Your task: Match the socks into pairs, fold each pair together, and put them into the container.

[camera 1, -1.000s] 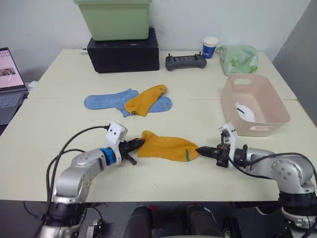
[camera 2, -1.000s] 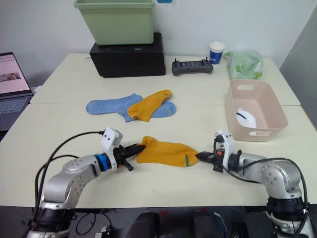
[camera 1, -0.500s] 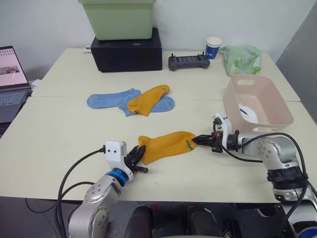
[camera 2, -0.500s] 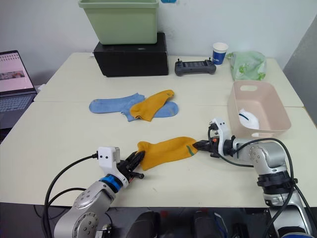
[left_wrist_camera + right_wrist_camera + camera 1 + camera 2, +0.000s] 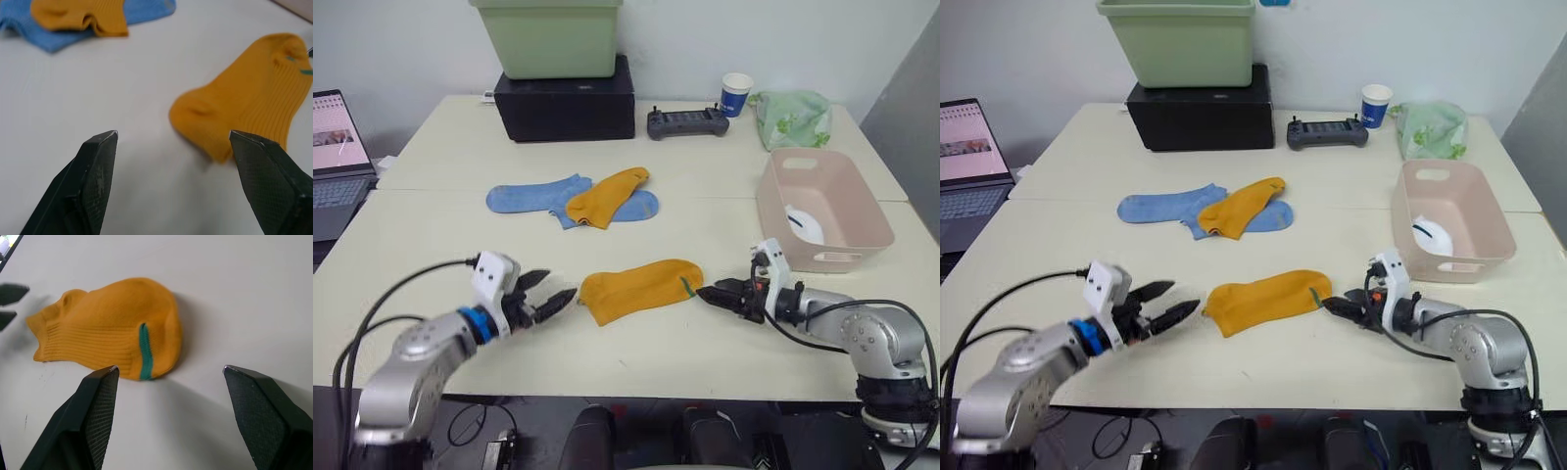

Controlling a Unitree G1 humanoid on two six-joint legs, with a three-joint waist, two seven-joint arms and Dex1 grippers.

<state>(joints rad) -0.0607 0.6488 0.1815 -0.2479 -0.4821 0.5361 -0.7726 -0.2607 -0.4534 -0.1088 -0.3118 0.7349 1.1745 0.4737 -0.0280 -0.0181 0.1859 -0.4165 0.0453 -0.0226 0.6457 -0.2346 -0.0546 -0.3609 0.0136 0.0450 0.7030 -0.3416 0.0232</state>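
Note:
A mustard-orange sock (image 5: 641, 287) with a green mark lies flat on the table's near part. My left gripper (image 5: 551, 296) stands open just off its cuff end, touching nothing. My right gripper (image 5: 709, 293) is open close to its toe end, empty too. Farther back, a second orange sock (image 5: 604, 196) lies across two light blue socks (image 5: 536, 199). The pink container (image 5: 818, 208) stands at the right with a white sock (image 5: 802, 224) inside. The left wrist view shows open fingers (image 5: 93, 176) short of the sock (image 5: 249, 117); in the right wrist view the sock (image 5: 107, 335) lies ahead of spread fingers (image 5: 100, 401).
At the back stand a pale green bin (image 5: 548, 37) on a black box (image 5: 566, 100), a black controller (image 5: 683, 122), a paper cup (image 5: 736, 94) and a green bag (image 5: 789, 117). A laptop (image 5: 335, 157) sits at the left edge.
Both grippers have opened and let go of the orange sock, which now lies flat. The left gripper has drawn back to the left; the right one has pulled slightly away from the toe.

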